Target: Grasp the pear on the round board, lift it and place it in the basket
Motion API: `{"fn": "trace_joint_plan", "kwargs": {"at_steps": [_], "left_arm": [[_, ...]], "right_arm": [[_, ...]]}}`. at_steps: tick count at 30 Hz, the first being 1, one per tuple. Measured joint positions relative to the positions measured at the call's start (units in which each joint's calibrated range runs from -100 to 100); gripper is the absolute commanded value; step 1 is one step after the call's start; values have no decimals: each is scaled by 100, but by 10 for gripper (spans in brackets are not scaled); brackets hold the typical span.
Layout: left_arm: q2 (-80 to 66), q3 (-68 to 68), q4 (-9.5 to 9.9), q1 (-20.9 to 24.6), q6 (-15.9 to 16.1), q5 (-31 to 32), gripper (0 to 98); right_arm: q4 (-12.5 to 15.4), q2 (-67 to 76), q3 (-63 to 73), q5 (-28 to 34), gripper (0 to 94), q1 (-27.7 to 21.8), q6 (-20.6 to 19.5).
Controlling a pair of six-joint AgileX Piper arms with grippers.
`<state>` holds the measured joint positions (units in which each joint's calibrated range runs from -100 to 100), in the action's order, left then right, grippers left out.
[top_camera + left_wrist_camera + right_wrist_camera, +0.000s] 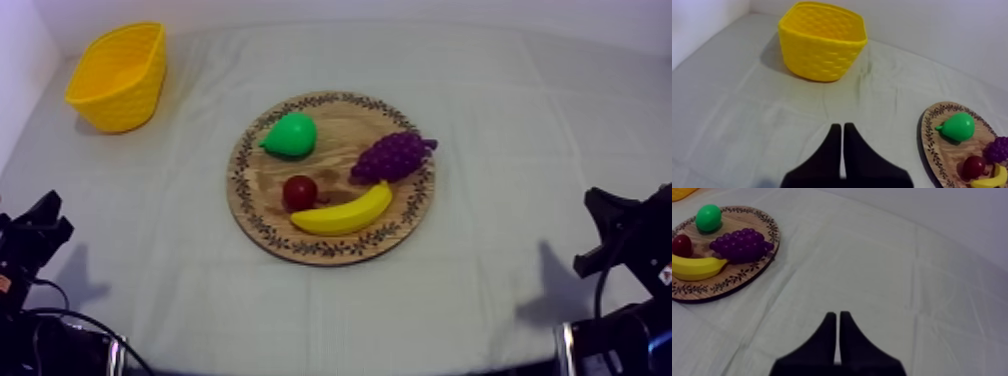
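Nearest, L gripper (839,126) & R gripper (835,315) sit parked low, fingers pressed together w/ nothing between, prob. awaiting start. Mid-table, pear (291,135) lies on wooden board (330,252), basket-side. Farthest, yellow basket (120,75), so L arm seems better placed.

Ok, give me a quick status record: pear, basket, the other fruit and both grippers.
pear: on the board, on the side nearer the basket, untouched
basket: upright on the cloth, far left, apart from the board
other fruit: grapes, banana, small red fruit, all on the board
left gripper: shut on nothing, over bare cloth, pointing toward the basket
right gripper: shut on nothing, over bare cloth, off the board
task: pick not yet begun
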<state>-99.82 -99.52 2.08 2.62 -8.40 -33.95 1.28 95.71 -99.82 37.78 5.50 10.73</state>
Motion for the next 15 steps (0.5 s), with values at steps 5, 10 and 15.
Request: {"fn": "trace_joint_plan", "kwargs": {"at_steps": [5, 10, 15], "left_arm": [[0, 0, 0, 0, 14, 0, 0], [0, 0, -5, -78, 65, -8, 0], [-6, 26, -35, -321, 308, -59, 0]], "right_arm": [[0, 0, 0, 0, 4, 0, 0], [0, 0, 0, 0, 4, 0, 0], [0, 0, 0, 0, 4, 0, 0]]}}
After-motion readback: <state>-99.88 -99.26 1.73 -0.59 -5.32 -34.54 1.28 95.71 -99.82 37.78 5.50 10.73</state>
